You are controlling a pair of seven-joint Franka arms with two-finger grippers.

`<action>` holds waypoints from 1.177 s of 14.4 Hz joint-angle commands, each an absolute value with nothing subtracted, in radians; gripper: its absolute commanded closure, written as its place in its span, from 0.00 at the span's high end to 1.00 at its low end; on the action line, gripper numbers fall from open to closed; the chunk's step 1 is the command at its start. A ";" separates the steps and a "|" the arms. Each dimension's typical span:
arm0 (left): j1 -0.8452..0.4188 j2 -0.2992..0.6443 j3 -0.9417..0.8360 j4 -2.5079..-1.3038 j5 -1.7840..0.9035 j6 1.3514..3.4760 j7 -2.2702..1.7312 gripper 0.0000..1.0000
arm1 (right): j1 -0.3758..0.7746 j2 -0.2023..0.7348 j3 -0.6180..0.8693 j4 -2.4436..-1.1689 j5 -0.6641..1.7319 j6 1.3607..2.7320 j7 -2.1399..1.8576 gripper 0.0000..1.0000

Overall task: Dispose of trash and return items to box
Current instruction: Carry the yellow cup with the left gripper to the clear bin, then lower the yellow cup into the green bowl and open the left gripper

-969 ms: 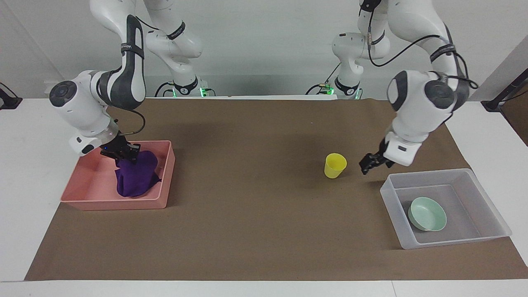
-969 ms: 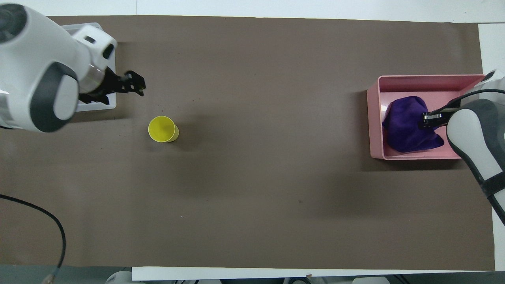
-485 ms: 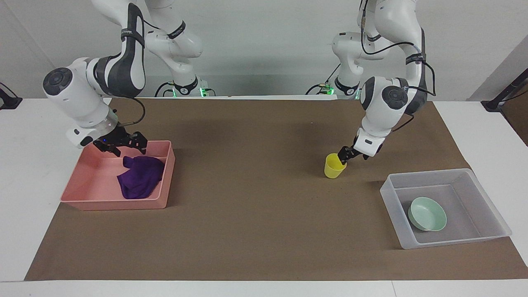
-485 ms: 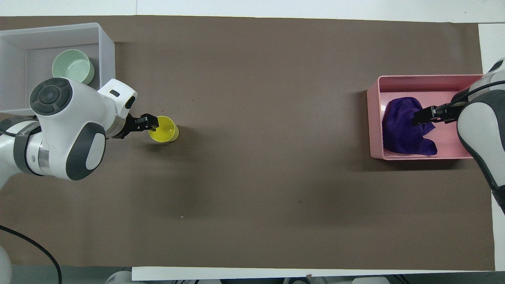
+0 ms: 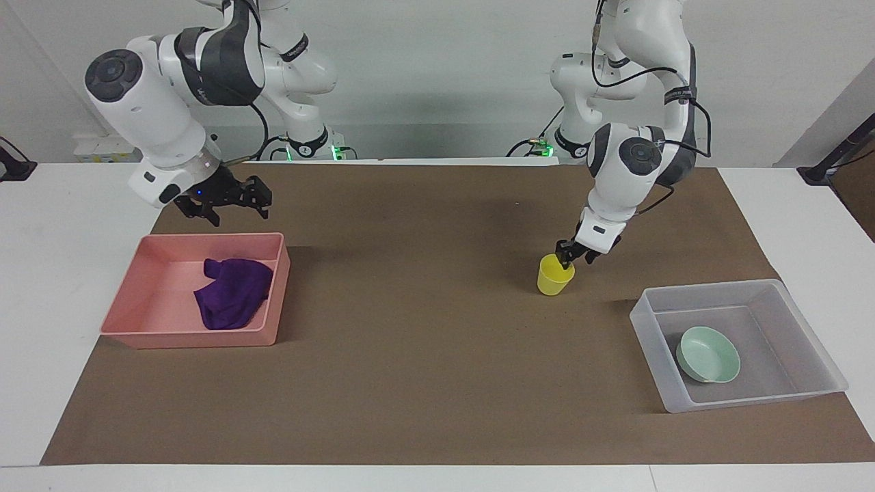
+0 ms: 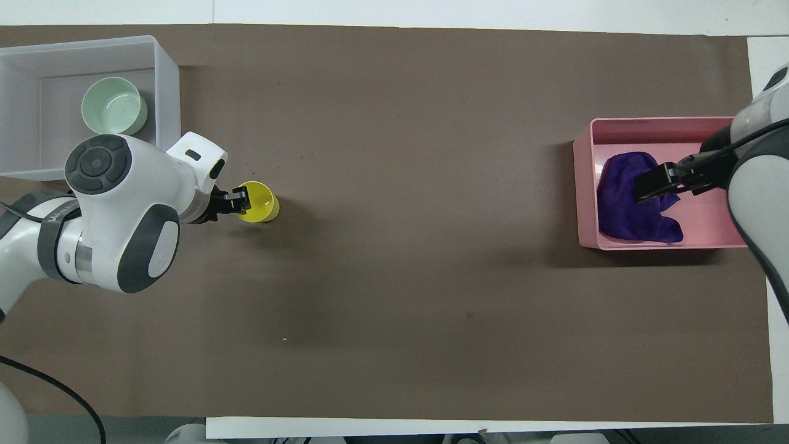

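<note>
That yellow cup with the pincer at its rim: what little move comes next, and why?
Probably close on its rim. The left pincer sits at the rim of the cup, which stands on the mat outside the clear box where the green bowl already lies.

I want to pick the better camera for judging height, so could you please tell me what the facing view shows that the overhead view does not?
Only the facing view shows the arms' bases and that the right hand hangs open well above the pink tub, clear of the purple rag.

Only the overhead view looks straight down into the yellow cup, with the left hand at its rim.

Both show the mint bowl inside the translucent box, the rag in the pink tub, and the cup standing on the brown mat.
</note>
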State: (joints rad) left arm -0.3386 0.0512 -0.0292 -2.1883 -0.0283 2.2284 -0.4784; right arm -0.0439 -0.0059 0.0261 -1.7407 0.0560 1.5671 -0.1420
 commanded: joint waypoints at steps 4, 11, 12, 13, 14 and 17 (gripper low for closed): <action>-0.370 0.017 -0.018 -2.226 -0.021 2.255 -0.506 0.00 | -0.048 -0.078 0.026 -1.683 0.038 1.444 -0.138 0.99; -0.322 0.061 -0.005 -1.943 -0.034 2.075 -0.529 0.00 | -0.043 -0.104 0.028 -1.694 0.051 1.424 -0.138 0.99; -0.266 0.078 -0.006 -1.843 -0.043 1.995 -0.523 0.00 | -0.044 -0.104 0.026 -1.694 0.049 1.425 -0.140 0.99; -0.221 0.095 -0.005 -1.736 -0.082 1.924 -0.519 0.00 | -0.044 -0.104 0.026 -1.694 0.048 1.425 -0.140 0.99; -0.180 0.119 -0.003 -1.632 -0.104 1.863 -0.518 0.00 | -0.044 -0.104 0.026 -1.697 0.041 1.427 -0.138 0.99; -0.045 0.222 -0.002 -1.430 -0.077 1.775 -0.512 0.00 | -0.044 -0.107 0.026 -1.707 0.037 1.428 -0.137 0.99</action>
